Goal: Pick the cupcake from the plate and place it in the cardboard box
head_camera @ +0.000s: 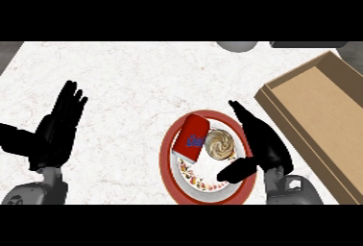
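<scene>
My right hand (261,144) sits open at the plate's (172,166) right rim, fingers straight and pointing far, thumb reaching left under the cupcake (219,143); nothing held. Cupcake rests on the plate, just left of my palm, with a red can (193,138) lying against its left side. Step, as I judge it: closing in for the grasp. Next: curl round the cupcake, lift, carry right to the cardboard box (317,120). Left hand (60,122) rests open at left, over the tabletop (135,77).

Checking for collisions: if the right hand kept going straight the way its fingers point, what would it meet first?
Probably nothing: the right hand points up the view past the plate, over bare counter.
</scene>
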### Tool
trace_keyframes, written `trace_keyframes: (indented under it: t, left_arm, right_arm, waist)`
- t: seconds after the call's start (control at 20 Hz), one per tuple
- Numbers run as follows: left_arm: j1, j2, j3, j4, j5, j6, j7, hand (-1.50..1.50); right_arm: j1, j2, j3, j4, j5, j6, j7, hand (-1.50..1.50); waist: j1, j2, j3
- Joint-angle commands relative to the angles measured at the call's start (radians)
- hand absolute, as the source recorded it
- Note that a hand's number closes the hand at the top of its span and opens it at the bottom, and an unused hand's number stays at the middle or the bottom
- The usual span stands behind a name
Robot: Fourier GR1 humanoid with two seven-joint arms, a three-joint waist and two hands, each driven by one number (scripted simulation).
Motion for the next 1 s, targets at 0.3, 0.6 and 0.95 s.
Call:
trace_keyframes:
  t: [0.3, 0.6, 0.95]
  left_arm:
    - [-0.025, -0.026, 0.036, 0.042, 0.001, -0.057, -0.026, 0.00]
    - [0.037, -0.054, 0.017, 0.000, -0.051, -0.045, -0.025, 0.00]
    - [-0.015, -0.089, -0.003, 0.004, -0.101, -0.008, 0.000, 0.00]
  right_arm:
    - [-0.027, 0.027, -0.066, 0.137, 0.024, 0.020, -0.113, -1.50]
    - [0.001, 0.086, 0.019, 0.093, 0.063, -0.004, -0.017, -1.50]
    - [-0.014, 0.078, -0.052, 0.196, 0.080, -0.023, -0.141, -1.50]
  waist:
    - [0.000, 0.000, 0.000]
    - [0.000, 0.000, 0.000]
    - [-0.001, 0.000, 0.000]
